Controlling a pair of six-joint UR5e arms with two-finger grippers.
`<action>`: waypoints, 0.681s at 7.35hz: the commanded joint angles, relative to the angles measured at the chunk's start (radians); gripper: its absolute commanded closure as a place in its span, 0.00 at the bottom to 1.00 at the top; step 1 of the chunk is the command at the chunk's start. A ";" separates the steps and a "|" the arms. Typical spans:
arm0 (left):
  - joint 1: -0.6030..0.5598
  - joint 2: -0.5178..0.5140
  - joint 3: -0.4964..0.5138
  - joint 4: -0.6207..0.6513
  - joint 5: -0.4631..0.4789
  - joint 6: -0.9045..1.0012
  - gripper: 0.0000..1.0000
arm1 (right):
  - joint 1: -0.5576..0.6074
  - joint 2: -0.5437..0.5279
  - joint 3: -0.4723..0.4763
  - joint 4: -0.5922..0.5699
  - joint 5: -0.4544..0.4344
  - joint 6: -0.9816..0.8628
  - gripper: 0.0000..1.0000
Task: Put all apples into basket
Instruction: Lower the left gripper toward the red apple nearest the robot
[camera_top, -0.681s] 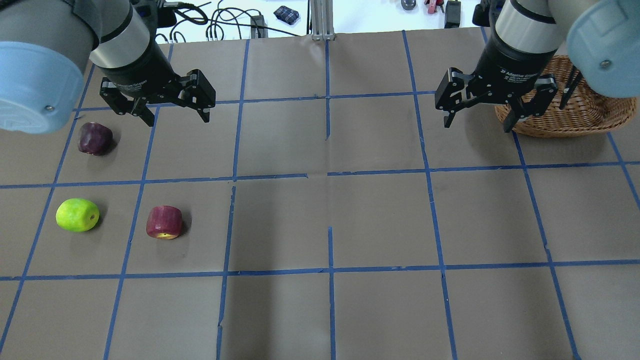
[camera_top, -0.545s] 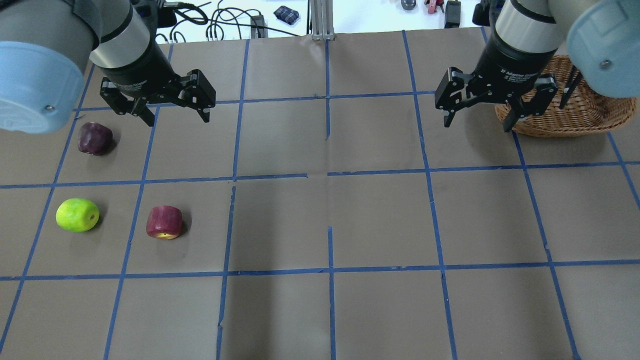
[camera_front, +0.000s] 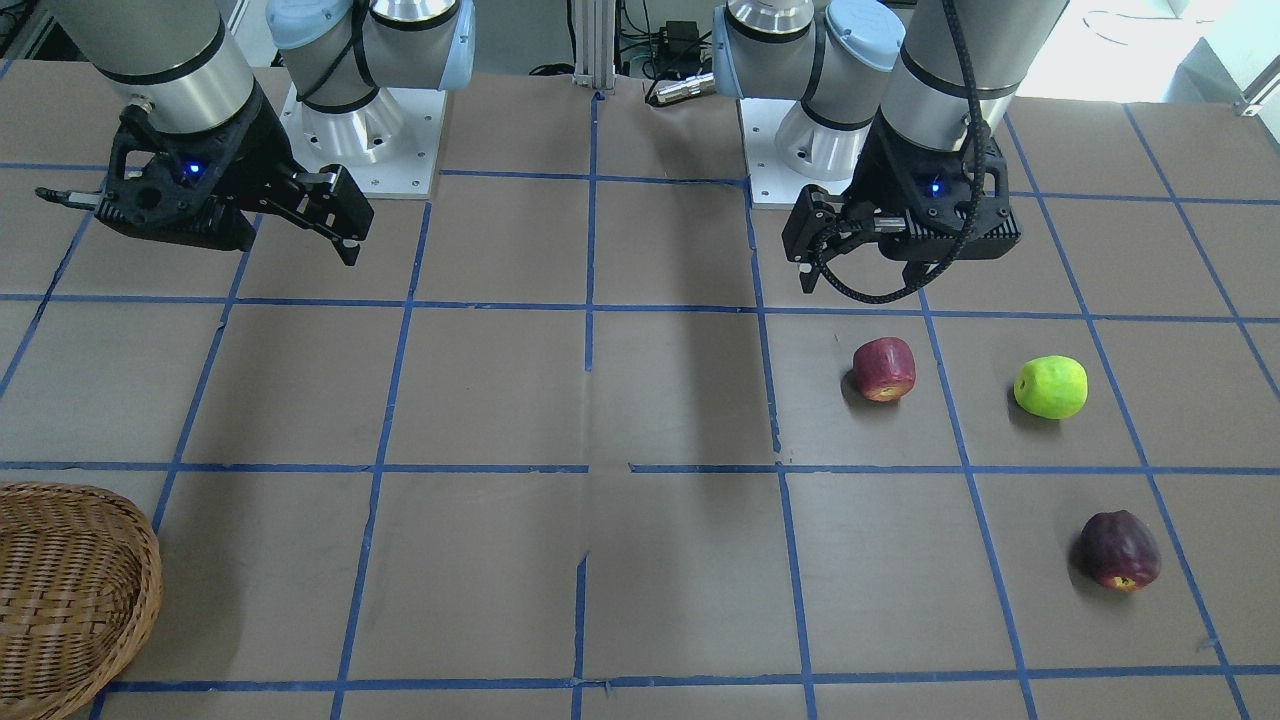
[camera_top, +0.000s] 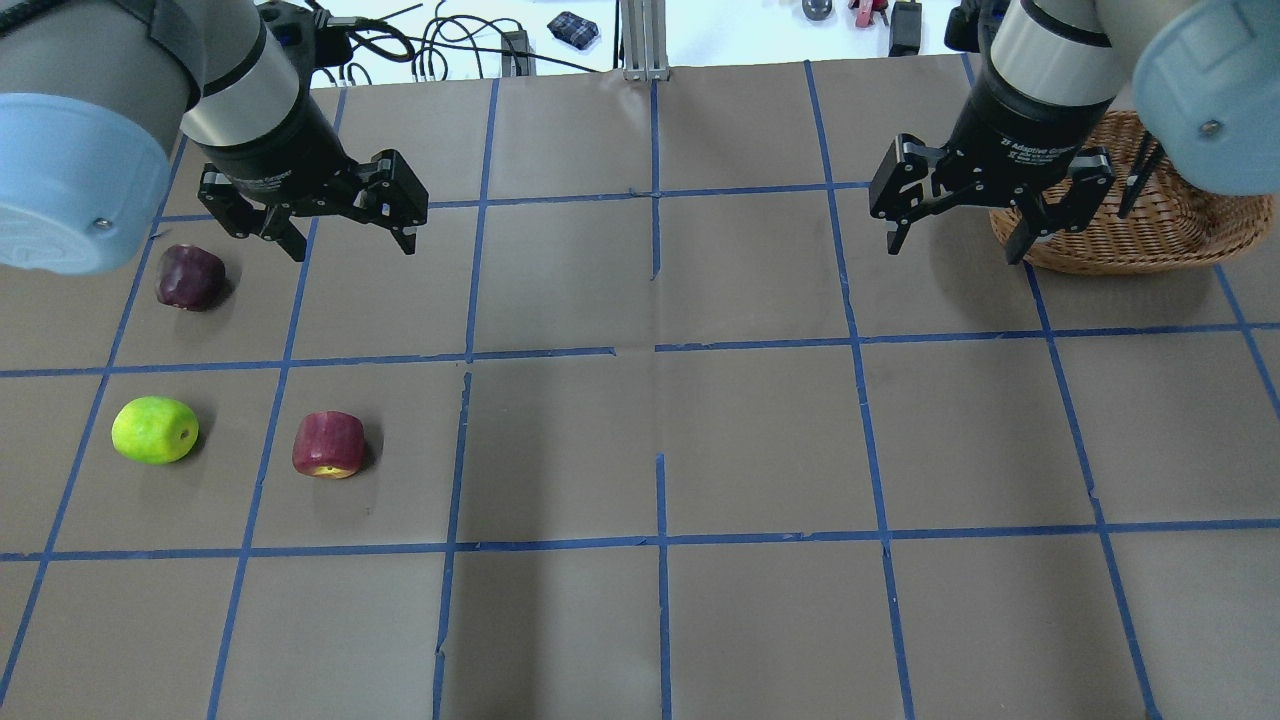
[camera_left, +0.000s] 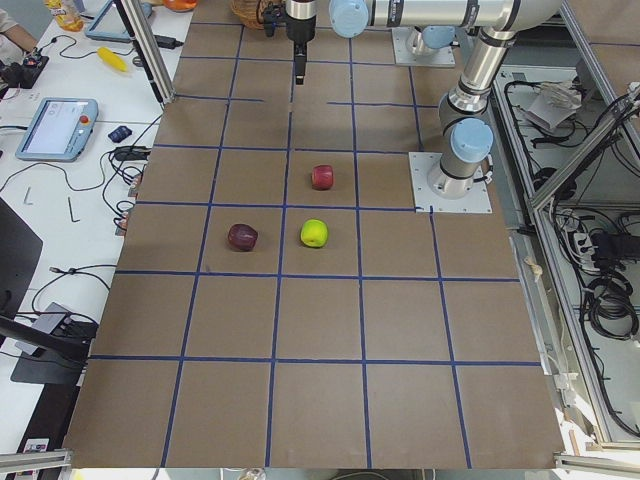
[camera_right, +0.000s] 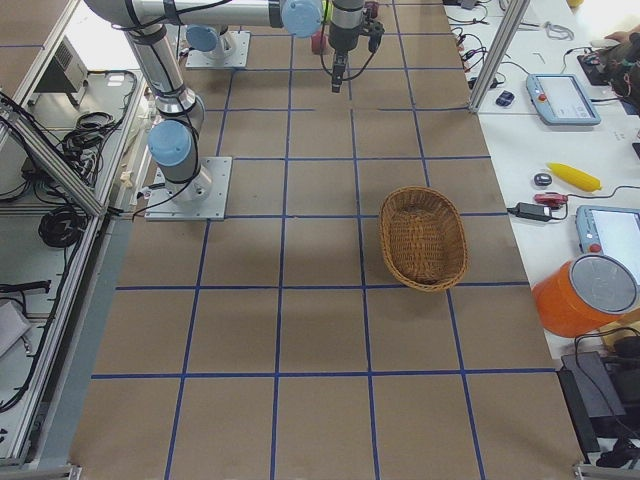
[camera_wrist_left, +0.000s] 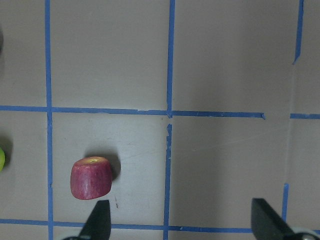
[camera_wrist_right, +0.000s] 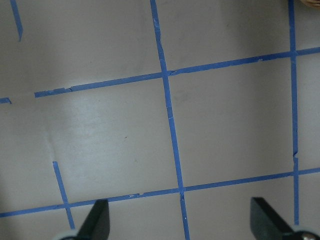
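Note:
Three apples lie on the table's left half. The red apple (camera_top: 328, 444) also shows in the left wrist view (camera_wrist_left: 91, 178). The lime green apple (camera_top: 154, 430) lies to its left. The dark maroon apple (camera_top: 189, 277) lies farther back. My left gripper (camera_top: 352, 247) is open and empty, hovering above the table just right of the maroon apple. The wicker basket (camera_top: 1160, 220) stands at the far right. My right gripper (camera_top: 953, 250) is open and empty, hovering just left of the basket.
The table (camera_top: 660, 440) is covered in brown paper with a blue tape grid. Cables and small tools (camera_top: 470, 45) lie beyond its far edge. An orange bucket (camera_right: 585, 295) and tablets sit on the side bench.
My left gripper has shifted slightly down in the overhead view. The right gripper, the apples and the basket have not moved.

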 joint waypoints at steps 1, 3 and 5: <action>0.072 -0.022 -0.059 -0.008 0.013 0.089 0.00 | 0.000 0.001 0.000 -0.006 0.002 0.001 0.00; 0.239 -0.047 -0.201 0.033 0.076 0.238 0.00 | 0.000 0.001 0.000 -0.005 0.001 0.001 0.00; 0.264 -0.082 -0.333 0.168 0.073 0.357 0.00 | 0.000 0.001 0.000 -0.005 0.002 0.003 0.00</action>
